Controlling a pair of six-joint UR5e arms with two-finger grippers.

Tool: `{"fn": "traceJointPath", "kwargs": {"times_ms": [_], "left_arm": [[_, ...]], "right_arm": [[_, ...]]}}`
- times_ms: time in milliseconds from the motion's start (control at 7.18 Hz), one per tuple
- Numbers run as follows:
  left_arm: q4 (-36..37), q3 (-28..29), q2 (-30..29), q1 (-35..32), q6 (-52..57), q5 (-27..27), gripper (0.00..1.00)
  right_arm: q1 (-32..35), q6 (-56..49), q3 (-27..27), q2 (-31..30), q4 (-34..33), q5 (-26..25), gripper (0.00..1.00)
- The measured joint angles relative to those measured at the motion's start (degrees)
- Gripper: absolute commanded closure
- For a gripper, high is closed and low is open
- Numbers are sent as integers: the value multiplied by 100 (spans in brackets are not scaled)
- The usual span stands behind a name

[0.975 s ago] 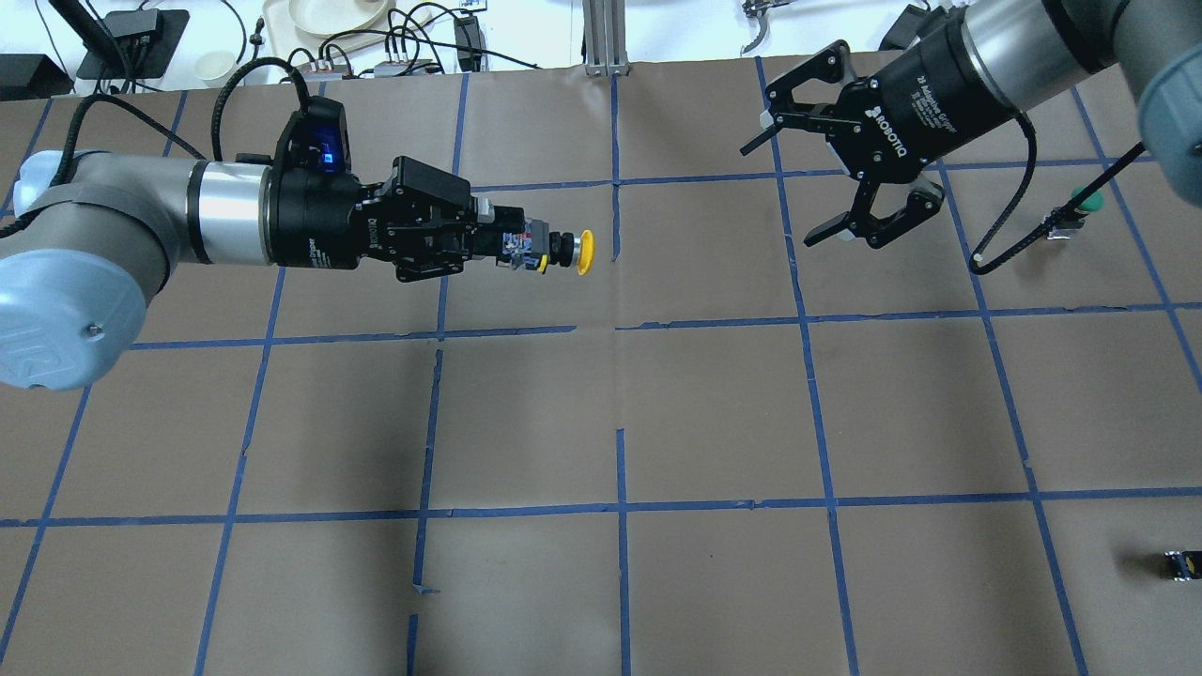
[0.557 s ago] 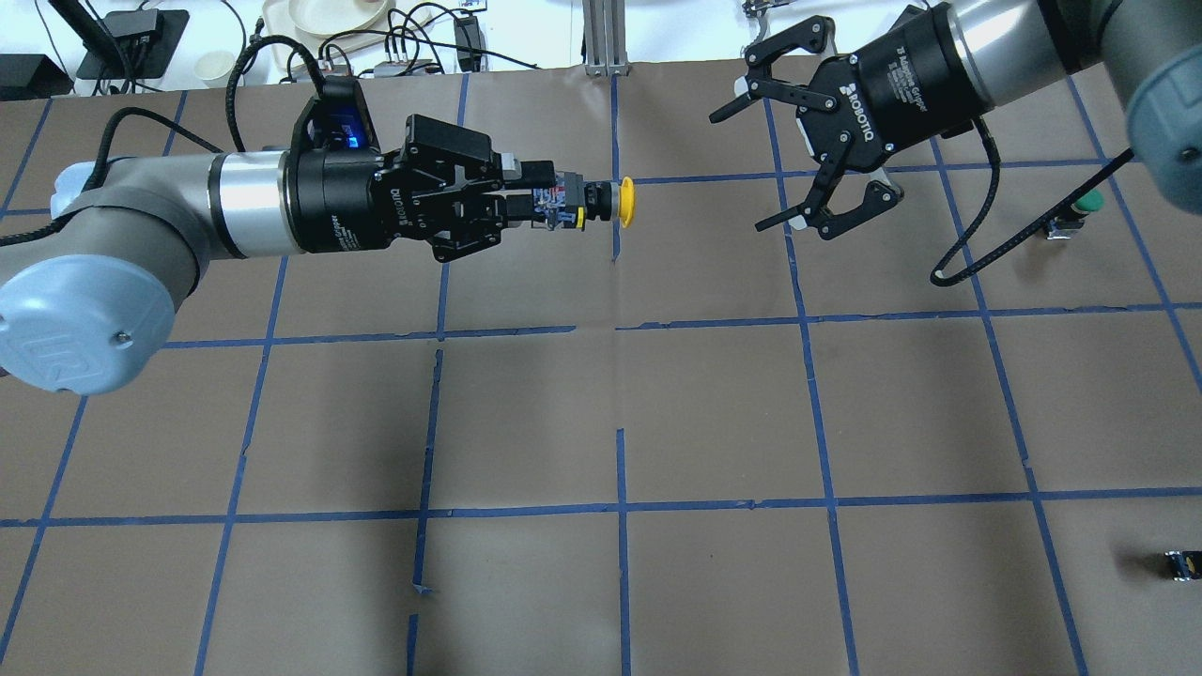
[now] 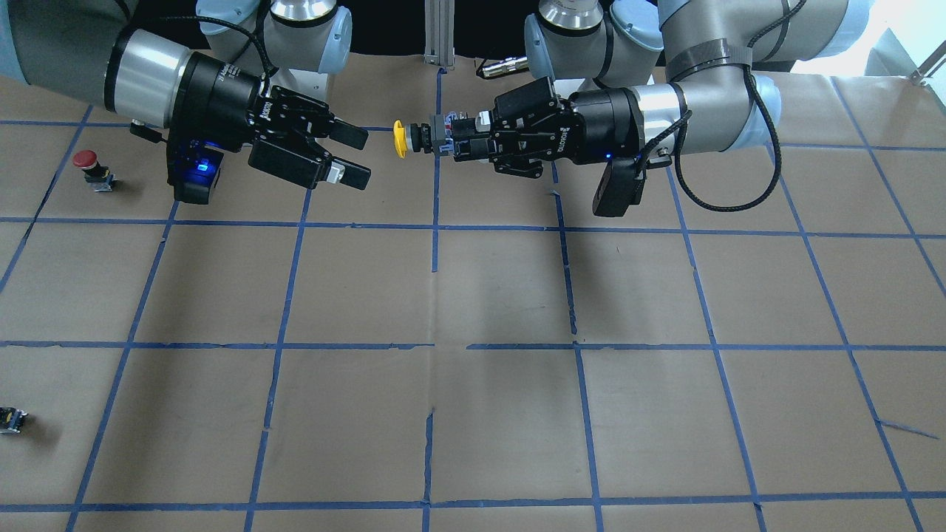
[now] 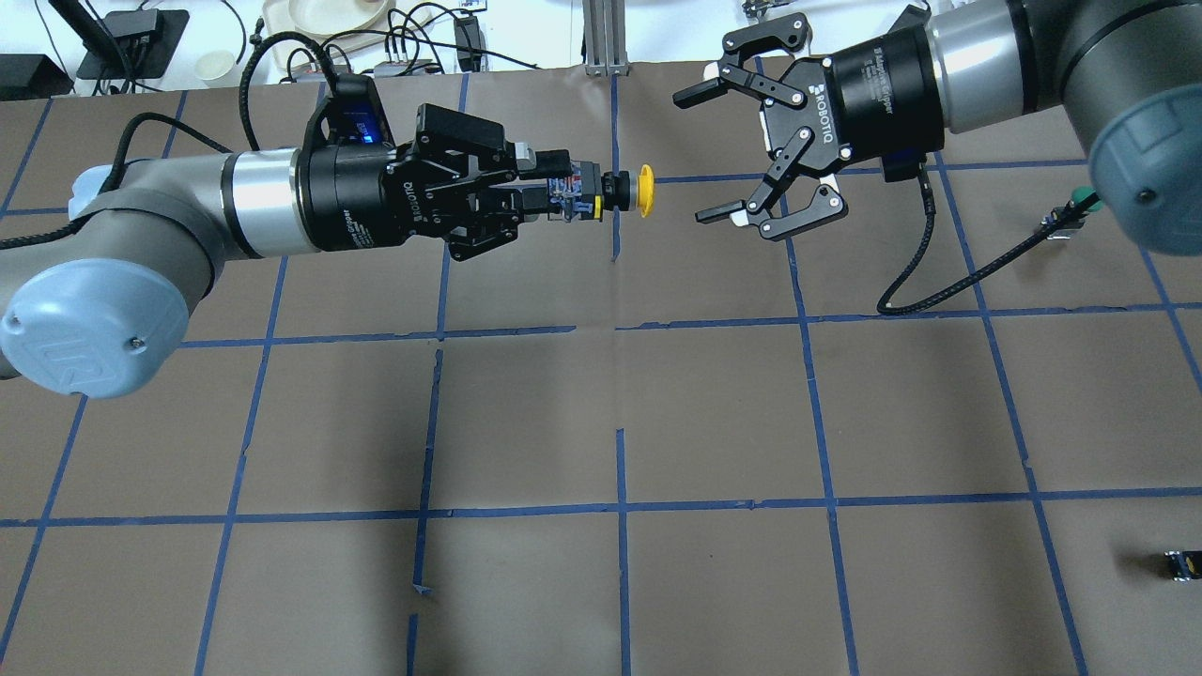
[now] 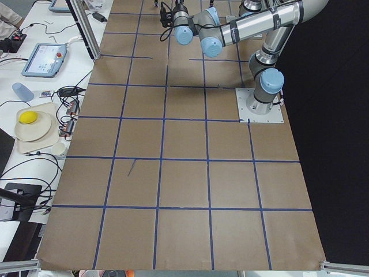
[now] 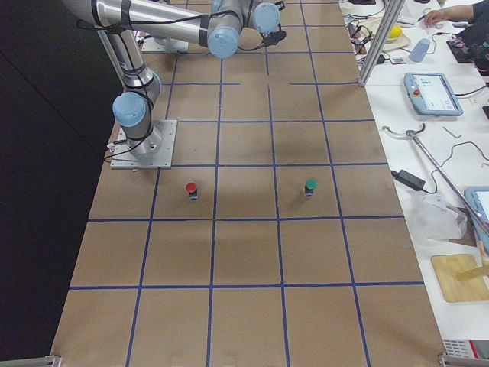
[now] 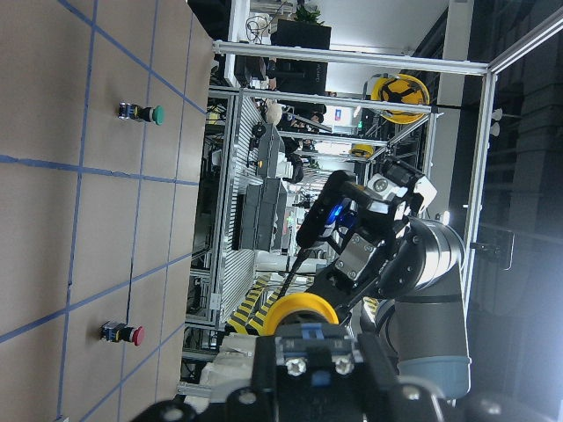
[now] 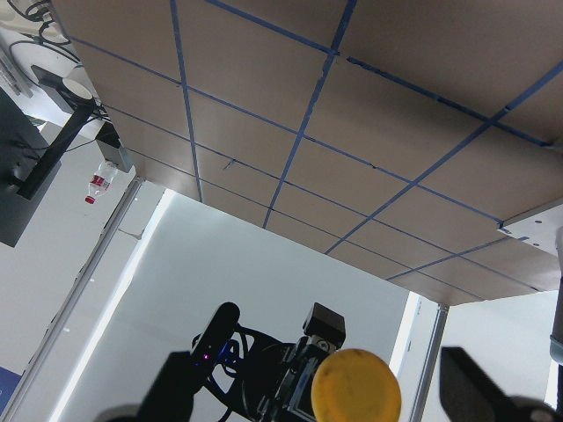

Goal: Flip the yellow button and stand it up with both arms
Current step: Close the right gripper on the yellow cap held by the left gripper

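My left gripper (image 4: 566, 199) is shut on the contact block of the yellow button (image 4: 642, 191) and holds it level in the air, with the yellow cap pointing at my right gripper (image 4: 701, 155). The right gripper is open and empty, a short gap from the cap, its fingers spread wider than the cap. In the front-facing view the button (image 3: 400, 139) sits between the left gripper (image 3: 460, 140) and the right gripper (image 3: 358, 157). The cap shows small in the lower part of the left wrist view (image 7: 300, 310) and of the right wrist view (image 8: 355, 387).
A red-capped button (image 3: 86, 159) and a green-capped button (image 4: 1086, 200) stand on the right arm's side of the table. The red-capped one stands nearer the front. The brown paper table (image 4: 714, 404) carries a blue tape grid.
The left arm has carried the button to the right and farther back. The right gripper has moved left toward the cap and stays open. The gap between them has shrunk.
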Motion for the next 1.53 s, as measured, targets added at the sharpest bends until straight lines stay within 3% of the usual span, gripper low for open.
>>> {"fn": "traceJointPath", "kwargs": {"times_ms": [975,1393,1533], "left_arm": [[53,-7,-15,7,-133,-159,90],[54,-7,0,7,-133,-130,90],[54,-4,4,7,-133,-122,90]], "right_arm": [[378,353,1,21,-25,54,8],[348,394,-2,-25,-30,54,29],[345,397,15,-27,-28,54,46]]}}
